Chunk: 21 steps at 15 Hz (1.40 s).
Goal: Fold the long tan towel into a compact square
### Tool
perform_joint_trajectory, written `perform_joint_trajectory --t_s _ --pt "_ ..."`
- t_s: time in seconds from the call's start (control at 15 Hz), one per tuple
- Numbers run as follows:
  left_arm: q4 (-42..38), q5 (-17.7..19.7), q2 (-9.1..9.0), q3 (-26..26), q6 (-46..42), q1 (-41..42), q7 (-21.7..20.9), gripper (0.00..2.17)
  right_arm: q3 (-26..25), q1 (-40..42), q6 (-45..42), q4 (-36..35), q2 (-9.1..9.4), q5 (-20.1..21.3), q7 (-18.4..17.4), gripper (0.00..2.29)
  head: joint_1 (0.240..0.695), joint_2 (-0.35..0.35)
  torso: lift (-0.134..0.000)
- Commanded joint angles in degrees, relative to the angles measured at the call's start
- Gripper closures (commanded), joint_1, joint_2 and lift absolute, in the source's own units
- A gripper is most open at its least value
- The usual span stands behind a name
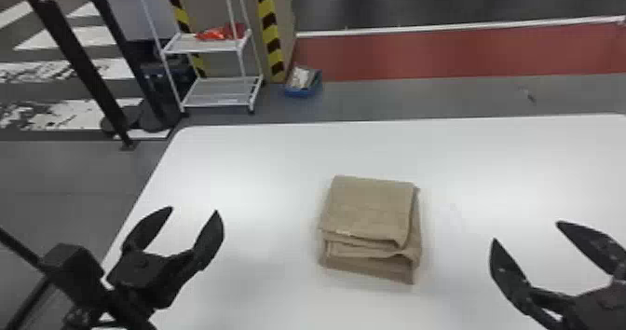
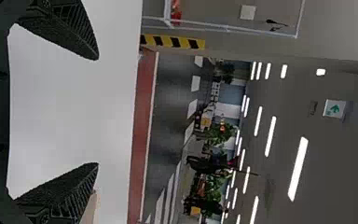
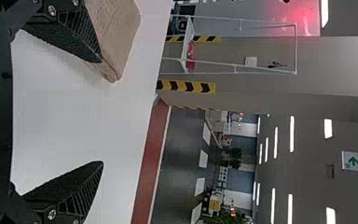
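Taking twelve o'clock as straight ahead of the robot and the towel as the dial's centre, at ten o'clock two black posts slant over the floor, beyond the table's corner. At nine o'clock is the left gripper, over the left side of the white table. It is released: its two black fingers stand wide apart with nothing between them, and the left wrist view shows the same spread. Toward eleven o'clock, past the table's far edge, come a white wire rack with a red item on its upper shelf, a column with yellow-and-black stripes and a blue bin on the floor. The bin's pale contents may be paper or cloth; they are too blurred to say.

In the middle, the tan towel lies on the table in a compact, roughly square stack, between the two grippers and apart from both. Its layers show along the six o'clock side, where they sit a little unevenly, and more cloth shows past the top panel at three to four o'clock. A red floor band runs beyond the table around one o'clock. At three o'clock is the right gripper, also released, its fingers spread wide and empty; in the right wrist view, one finger overlaps part of the towel.
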Motion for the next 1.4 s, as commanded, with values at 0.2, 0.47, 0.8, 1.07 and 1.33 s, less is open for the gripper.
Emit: perform_joint_trajectory --t_s 0.2,0.47,0.8,1.07,1.33 --pt "2.19 -4.36 -0.32 -1.54 -6.71 2.8 -1.6 0.08 1.67 2.89 -6.69 -0.47 0.05 -0.63 -0.93 0.12 0.695 0.188 -0.125" --pt "1.57 -4.89 -0.32 -2.68 -6.53 3.59 -1.6 0.08 2.29 3.42 -8.1 -0.47 0.05 -0.9 -2.33 0.12 0.695 0.178 -0.125" --pt "1.84 -4.36 -0.32 -2.68 -4.77 3.06 -1.34 0.08 2.37 3.42 -8.1 -0.47 0.05 -1.16 -3.21 0.12 0.695 0.172 -0.125" --pt "1.13 -4.63 -0.32 -4.44 -5.65 3.85 4.99 0.09 2.46 3.42 -8.62 -0.04 0.05 -1.16 -3.21 0.12 0.695 0.177 -0.125" --pt "-0.54 -8.06 -0.32 -8.75 -5.12 5.43 16.07 0.08 2.37 3.42 -10.73 0.58 0.05 -2.3 -3.13 0.12 0.695 0.206 -0.125"
